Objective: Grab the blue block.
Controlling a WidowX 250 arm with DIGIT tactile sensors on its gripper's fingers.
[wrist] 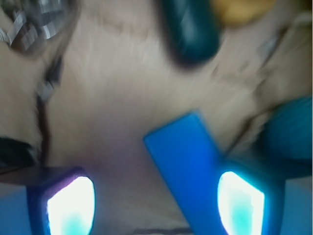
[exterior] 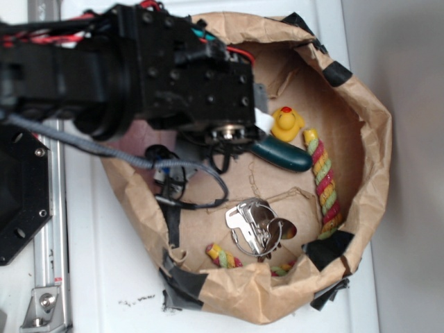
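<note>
Listing contents, largest item first:

Paper bag [exterior: 371, 139]: brown, crumpled, rolled down into a shallow basin on the white table [exterior: 111, 277]; black tape patches along its rim.

Robot arm [exterior: 125, 69]: black, reaching from the left over the bag's upper-left part; a grey cable loops below it.

Gripper [wrist: 155, 203]: seen from the wrist camera, its two fingers [wrist: 71, 205] stand wide apart, pads glowing pale cyan, nothing clamped between them.

Rope toy [exterior: 325, 187]: braided red, yellow and green, running down the bag's right side and curving along the bottom.

Blue block [wrist: 188, 161]: flat, rectangular, lying tilted on the bag floor between the fingers, much nearer the right-hand one and overlapping it in the wrist view; contact cannot be told. Hidden under the arm in the exterior view.

Dark green oblong toy [exterior: 284, 154]: lying just below the duck, beyond the block in the wrist view.

Metal clip [exterior: 253, 225]: shiny, near the bag's bottom centre.

Blue ball [wrist: 291, 134]: rounded, blurred, right of the block.

Yellow duck [exterior: 286, 123]: small, red beak.
</note>
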